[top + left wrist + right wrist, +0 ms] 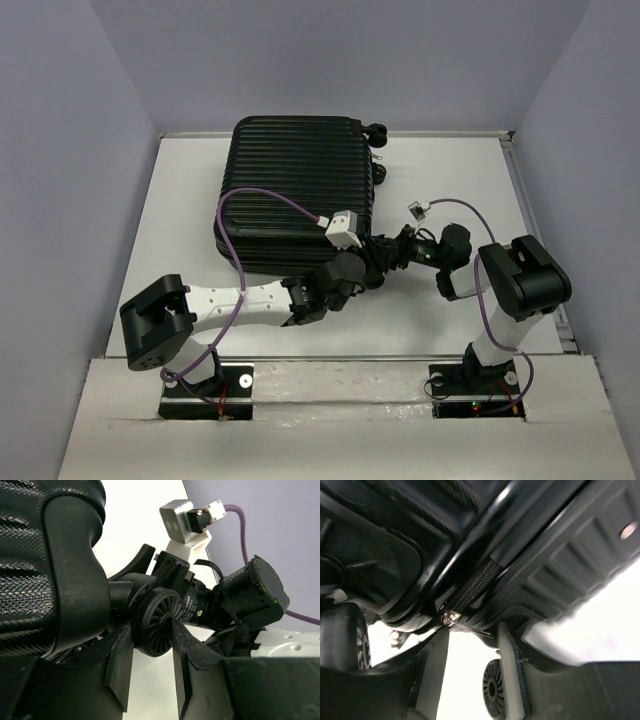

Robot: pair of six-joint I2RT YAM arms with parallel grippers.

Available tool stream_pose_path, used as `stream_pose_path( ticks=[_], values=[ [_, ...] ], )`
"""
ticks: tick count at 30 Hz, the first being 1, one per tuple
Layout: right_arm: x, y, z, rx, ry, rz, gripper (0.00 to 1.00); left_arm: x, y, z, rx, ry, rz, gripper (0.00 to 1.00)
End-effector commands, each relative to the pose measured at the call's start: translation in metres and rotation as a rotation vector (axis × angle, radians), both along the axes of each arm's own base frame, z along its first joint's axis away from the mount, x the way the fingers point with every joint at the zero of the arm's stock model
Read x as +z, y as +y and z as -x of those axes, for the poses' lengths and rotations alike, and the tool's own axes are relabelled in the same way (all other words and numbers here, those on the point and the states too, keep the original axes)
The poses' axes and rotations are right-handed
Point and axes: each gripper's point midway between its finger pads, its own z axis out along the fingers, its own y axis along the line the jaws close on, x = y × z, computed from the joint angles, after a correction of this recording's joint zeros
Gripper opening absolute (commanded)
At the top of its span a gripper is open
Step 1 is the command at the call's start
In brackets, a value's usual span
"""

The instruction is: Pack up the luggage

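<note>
top external view: the luggage (295, 190) lies flat and closed on the white table (180, 220), toward the back and left of centre. both arms meet at its near right corner. the left gripper (362, 262) has its fingers spread either side of a caster wheel (157, 622); whether the pads touch the wheel i cannot tell. the right gripper (472, 635) is also spread, holding nothing, with the metal zipper pull (451, 617) just beyond its fingertips at the end of the zip track (475, 587).

the main risk, as i judge it, is the two grippers fouling each other. they sit nearly touching at one corner, and the purple cable (270, 200) from the left wrist loops over the shell, where it could snag. the pull is small and lies against the shell, so closing a little off line would likely pinch the track or miss. a hard tug on the zip could also drag or swing the case if the wheel is not firmly held.

room to move is fair. there is bare table to the right of the case and in front of it, and less on the left. the far wheels (377, 132) sit close to the back wall, so the case can hardly go rearward.
</note>
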Motion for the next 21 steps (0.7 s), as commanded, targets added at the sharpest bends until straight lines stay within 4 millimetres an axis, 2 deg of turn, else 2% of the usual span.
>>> stream_pose_path(
  ticks=[1, 5, 9, 13, 16, 17, 18, 21],
  values=[
    [0.044, 0.008, 0.006, 0.075, -0.237, -0.104, 0.40, 0.023, 0.026, -0.024, 0.137, -0.066, 0.024, 0.17],
    [0.044, 0.006, 0.006, 0.044, -0.224, -0.113, 0.18, 0.023, 0.023, -0.025, 0.135, -0.066, 0.021, 0.17],
    [0.047, 0.000, 0.007, -0.023, -0.229, -0.117, 0.07, 0.028, 0.021, -0.027, 0.140, -0.077, 0.020, 0.17],
    [0.049, -0.008, 0.010, -0.098, -0.226, -0.121, 0.07, 0.036, 0.019, -0.034, 0.133, -0.079, 0.038, 0.17],
    [0.043, -0.012, 0.013, -0.154, -0.207, -0.104, 0.07, 0.040, 0.020, -0.041, 0.134, -0.078, 0.048, 0.16],
    [0.048, -0.011, 0.017, -0.157, -0.224, -0.105, 0.07, 0.041, 0.021, -0.043, 0.134, -0.079, 0.052, 0.15],
    [0.040, -0.009, 0.020, -0.172, -0.207, -0.080, 0.07, 0.042, 0.021, -0.045, 0.135, -0.081, 0.054, 0.15],
    [0.036, -0.001, 0.025, -0.182, -0.213, -0.028, 0.07, 0.043, 0.021, -0.048, 0.131, -0.078, 0.059, 0.15]
  ],
)
